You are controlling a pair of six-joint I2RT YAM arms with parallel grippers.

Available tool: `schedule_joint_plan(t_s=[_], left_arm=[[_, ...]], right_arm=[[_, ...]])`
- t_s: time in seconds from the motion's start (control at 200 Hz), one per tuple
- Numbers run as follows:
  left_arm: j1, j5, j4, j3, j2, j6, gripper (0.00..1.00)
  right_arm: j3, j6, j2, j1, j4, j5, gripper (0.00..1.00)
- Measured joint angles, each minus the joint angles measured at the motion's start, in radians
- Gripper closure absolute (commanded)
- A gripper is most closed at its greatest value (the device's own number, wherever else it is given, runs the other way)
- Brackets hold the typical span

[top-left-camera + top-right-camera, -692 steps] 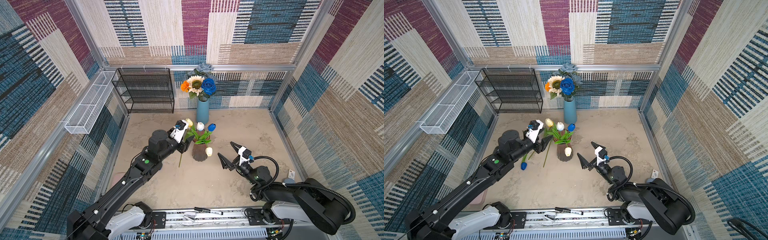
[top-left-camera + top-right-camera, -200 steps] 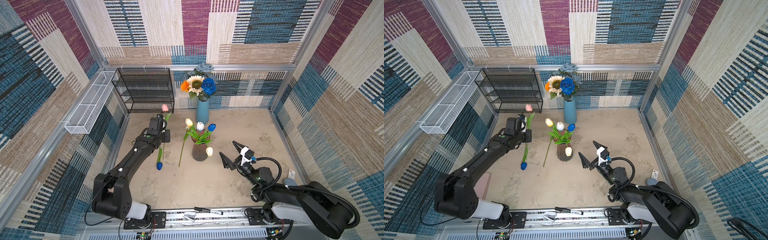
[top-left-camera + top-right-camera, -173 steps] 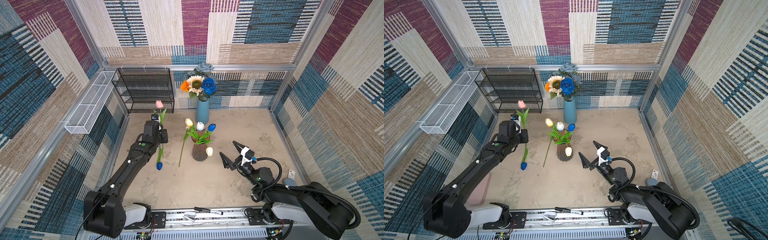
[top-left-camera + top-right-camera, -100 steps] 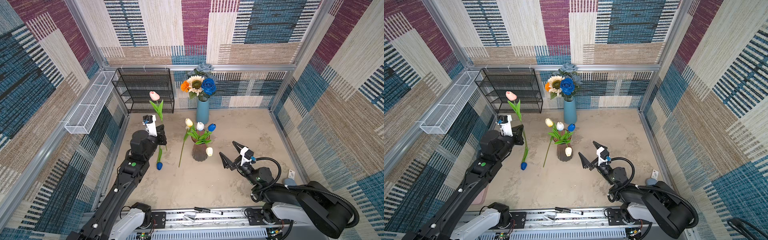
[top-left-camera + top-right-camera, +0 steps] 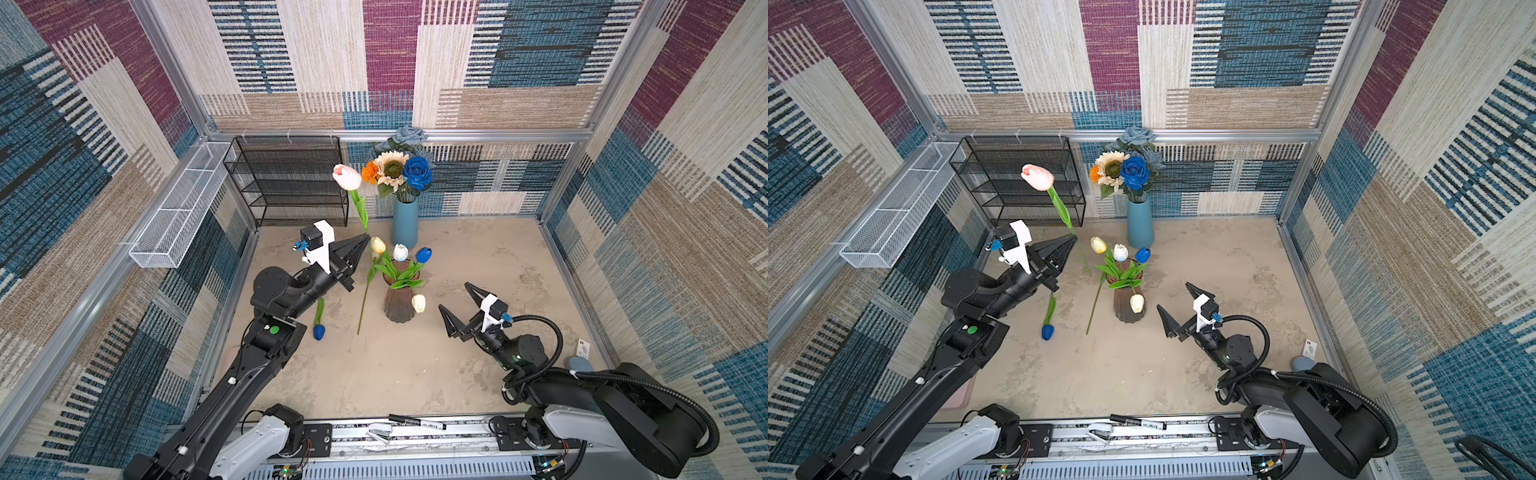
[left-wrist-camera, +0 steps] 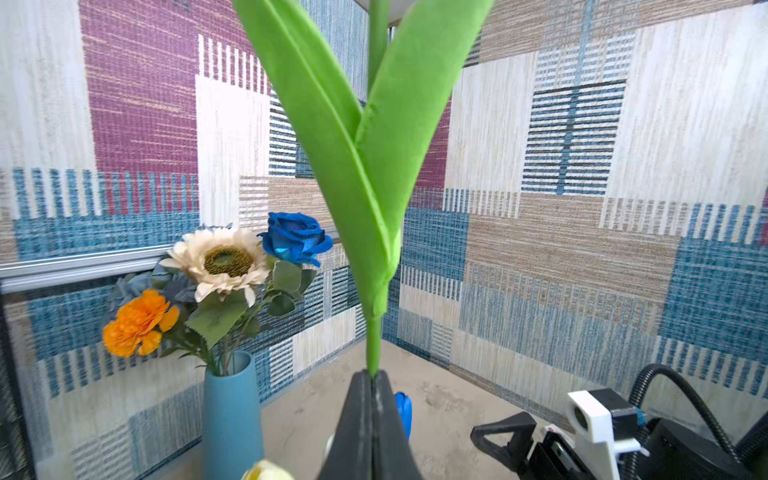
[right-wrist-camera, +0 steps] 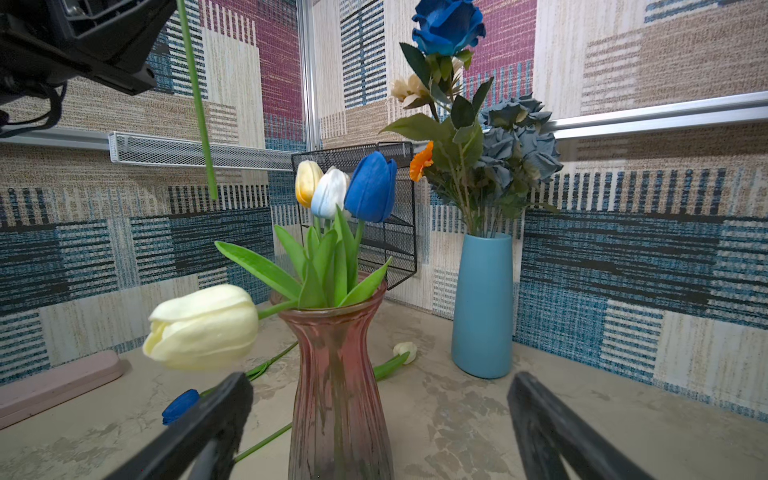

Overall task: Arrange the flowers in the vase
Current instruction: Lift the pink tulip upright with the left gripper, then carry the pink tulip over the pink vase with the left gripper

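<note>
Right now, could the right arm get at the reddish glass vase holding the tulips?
Probably yes. The right arm points its jaws, wide open, straight at the glass vase, with bare floor between. Only the drooping cream tulip hangs on that side and might get nudged.

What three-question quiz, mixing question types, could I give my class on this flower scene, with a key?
1. True or false: the left tool is shut on the pink tulip by its stem.
2. The right tool is: A open and empty; B shut on a stem; C shut and empty.
3. Fill in: the tall vase holding the sunflower is coloured ___.
Key: 1 true; 2 A; 3 blue.
</note>
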Motion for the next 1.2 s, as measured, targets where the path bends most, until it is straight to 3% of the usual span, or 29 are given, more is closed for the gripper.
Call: schedule_joint_plan(t_s=[0.331,0.822,1.197], left_arm=[[-0.053,0.034,0.137,0.032,0.207,-0.010,1.00],[-0.058,-0.070,0.022,-0.080,0.148,0.037,1.00],[-0.060,-0.089,0.068,-0.039,0.200,0.035,1.00]], right_arm=[[-0.003,0.003,-0.006,0.000,0.000,0.000,0.00],[-0.003,0.003,0.008,0.000,0.001,0.000,0.00],[-0.003,0.003,0.007,0.000,0.001,0.000,0.00]])
